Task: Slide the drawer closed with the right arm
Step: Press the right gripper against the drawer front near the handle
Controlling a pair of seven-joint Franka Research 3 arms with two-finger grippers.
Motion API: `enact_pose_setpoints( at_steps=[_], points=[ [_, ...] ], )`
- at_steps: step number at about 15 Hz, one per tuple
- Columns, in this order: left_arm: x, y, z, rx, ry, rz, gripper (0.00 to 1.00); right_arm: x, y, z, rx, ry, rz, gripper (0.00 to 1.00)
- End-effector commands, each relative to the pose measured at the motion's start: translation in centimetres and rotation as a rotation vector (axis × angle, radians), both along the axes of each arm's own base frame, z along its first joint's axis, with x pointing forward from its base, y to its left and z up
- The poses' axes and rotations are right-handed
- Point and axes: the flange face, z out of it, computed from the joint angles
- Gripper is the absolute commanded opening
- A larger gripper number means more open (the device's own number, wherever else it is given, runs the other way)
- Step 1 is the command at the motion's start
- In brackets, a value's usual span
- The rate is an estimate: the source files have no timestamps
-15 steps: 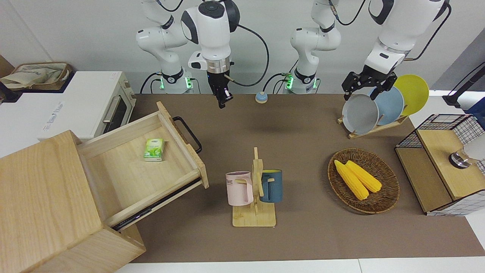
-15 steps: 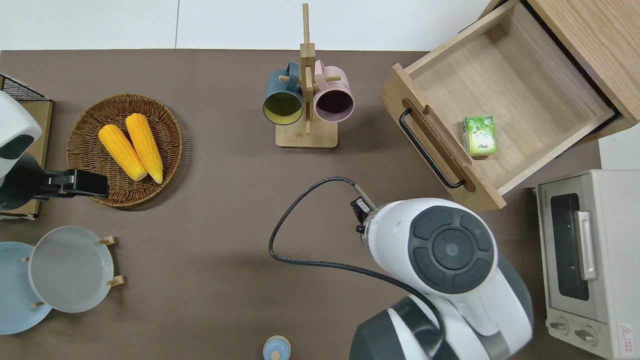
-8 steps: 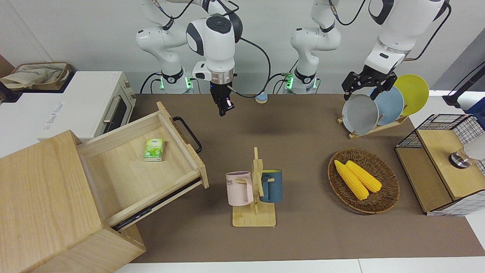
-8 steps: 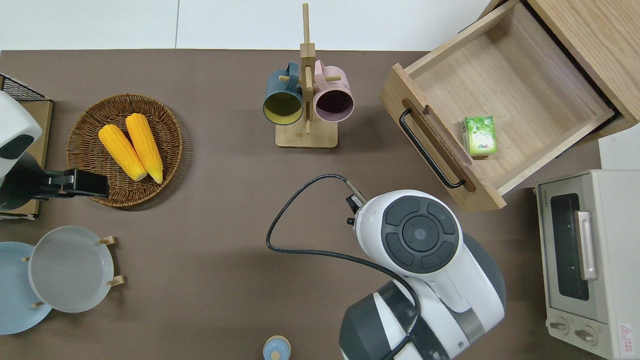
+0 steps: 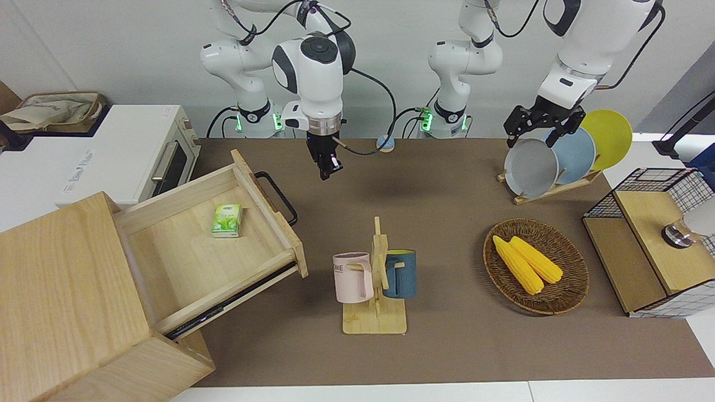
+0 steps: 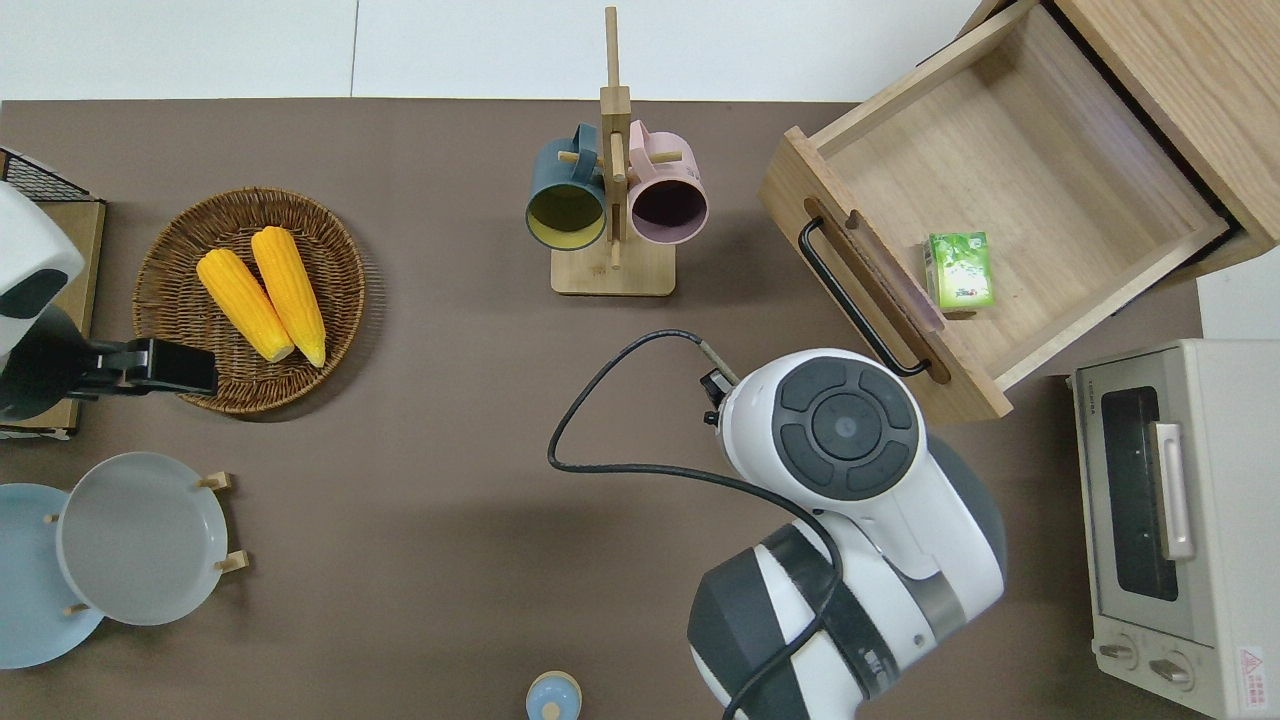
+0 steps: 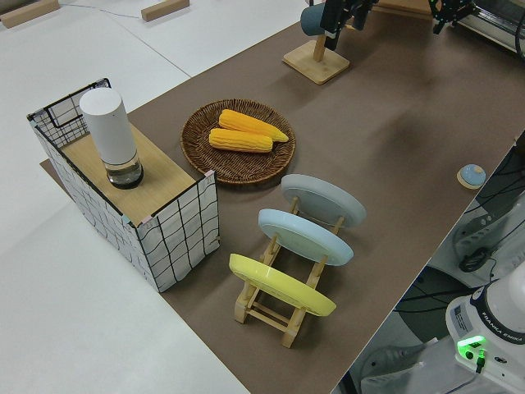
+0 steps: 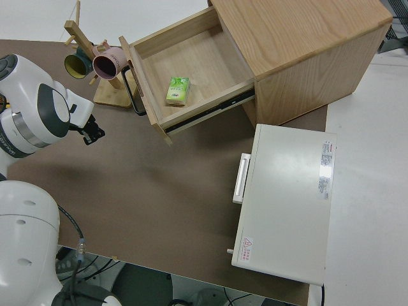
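At the right arm's end of the counter, the white toaster oven carries grey lettering on its top that cannot be made out. Beside it stands the pale-wood cabinet with the drawer pulled well out, its black loop handle on the front panel turned toward the middle of the counter. A small green carton lies inside the drawer; its print is too small to read. The right gripper hangs pointing down over bare counter just beside the handle, touching nothing and holding nothing; whether its fingers are parted cannot be told. The pink mug on the wooden mug stand shows the letters "ME"; a blue mug hangs beside it. A wicker basket holds two corn cobs. The left arm is parked, its gripper spread open and empty.
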Motion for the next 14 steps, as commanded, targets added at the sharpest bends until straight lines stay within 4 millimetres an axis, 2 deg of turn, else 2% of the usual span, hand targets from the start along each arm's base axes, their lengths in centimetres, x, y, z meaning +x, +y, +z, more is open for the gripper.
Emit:
enact_pose_setpoints(
  at_steps=[1,6,8,10,14],
  points=[
    [-0.4,0.2,0.4,0.012,0.002,-0.001,1.00,2.4,-1.6,-0.3,-0.018,-0.021,0.018,0.000],
    [-0.4,0.2,0.4,0.012,0.002,-0.001,1.00,4.6,-4.7,-1.3,-0.031,-0.007,0.034,0.000],
    [-0.4,0.2,0.4,0.012,0.003,-0.001,1.00,5.1,-4.4,-0.6,-0.020,-0.019,0.043,0.000],
    [-0.4,0.1,0.4,0.012,0.003,-0.003,1.00,6.5,-4.3,0.7,-0.001,-0.041,0.034,0.000],
    [-0.4,0.2,0.4,0.012,0.002,-0.001,1.00,7.7,-5.5,0.5,-0.028,-0.046,0.028,0.000]
  ],
)
